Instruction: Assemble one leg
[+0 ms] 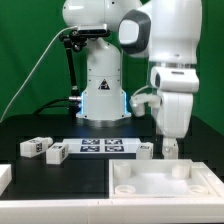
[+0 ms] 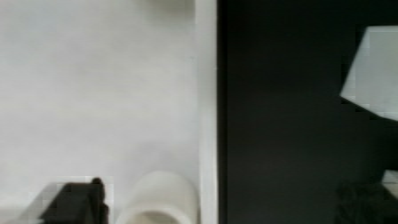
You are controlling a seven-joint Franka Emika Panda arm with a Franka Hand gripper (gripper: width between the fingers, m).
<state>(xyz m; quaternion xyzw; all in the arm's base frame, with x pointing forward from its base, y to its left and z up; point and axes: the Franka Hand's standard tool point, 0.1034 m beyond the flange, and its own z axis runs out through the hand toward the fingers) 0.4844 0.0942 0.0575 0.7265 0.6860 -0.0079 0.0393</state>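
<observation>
Apparently a pickup was in hand: the two-finger gripper (image 1: 168, 148), its fingers open, was held toward the tabletop's front edge, just beside the small white tagged plastic leg (image 1: 145, 149); centring over it was judged the next need.

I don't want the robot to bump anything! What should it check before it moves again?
1. Gripper near the white square piece's far edge: ok.
2. Something held in the gripper: no.
3. Loose legs well away from the arm, at the exterior view's left: ok.
4. Marker board uncovered: ok.
5. Small white block apart from the gripper: ok.
</observation>
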